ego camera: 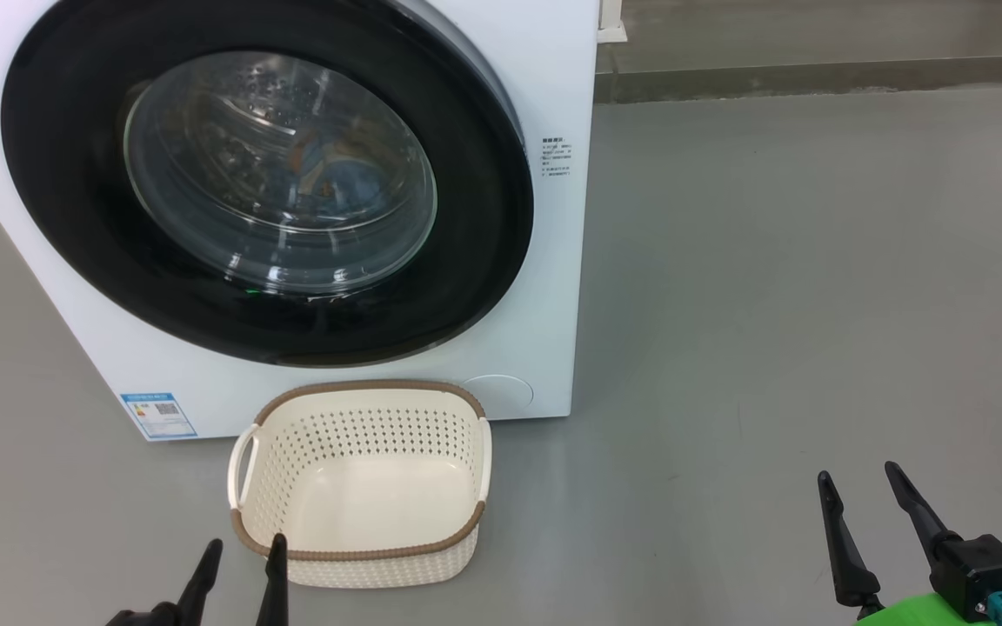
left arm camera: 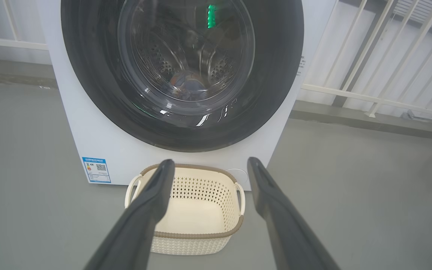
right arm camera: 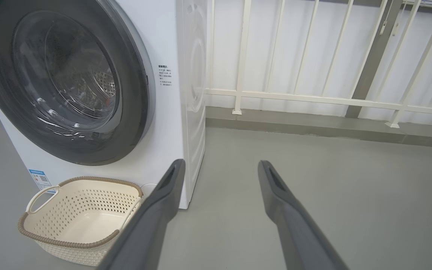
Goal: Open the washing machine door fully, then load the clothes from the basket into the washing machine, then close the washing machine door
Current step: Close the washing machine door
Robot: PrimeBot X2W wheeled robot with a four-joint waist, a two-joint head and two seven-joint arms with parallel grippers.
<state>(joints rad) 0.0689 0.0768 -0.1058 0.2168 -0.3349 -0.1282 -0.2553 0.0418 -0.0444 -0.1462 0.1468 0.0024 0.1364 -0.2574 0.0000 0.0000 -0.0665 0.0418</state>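
Jaws on my left gripper (ego camera: 243, 543) stand spread wide with nothing between them. It sits low at the left of the head view, near the basket's near left corner, and the left wrist view suggests it is apart from the basket, not touching.

Moving right, the blue label sticker (ego camera: 157, 416) marks the lower left front corner of the washing machine (ego camera: 544, 287), which stands on the grey floor (ego camera: 771, 304). The basket (ego camera: 362, 435) stands upright on the floor just in front of the machine's lower front edge. Its cream bottom is bare in all three views, so I judge it emptied.

Above it, the washing machine door (ego camera: 484, 217) lies flat against the machine's front. I see no gap along its right edge in the right wrist view, so I take it as shut. Through its window (ego camera: 205, 217) I make out a blue and orange heap low in the drum (left arm camera: 163, 67). I take this to be the clothes (ego camera: 336, 178), though it is too blurred to be sure.

At the lower right, my right gripper (ego camera: 858, 474) hangs over the floor, well apart from machine and basket. Its fingers are parted and hold nothing.

By my reading, opening, loading and closing are all done. The one thing I cannot tell from here is whether the door latch has caught.
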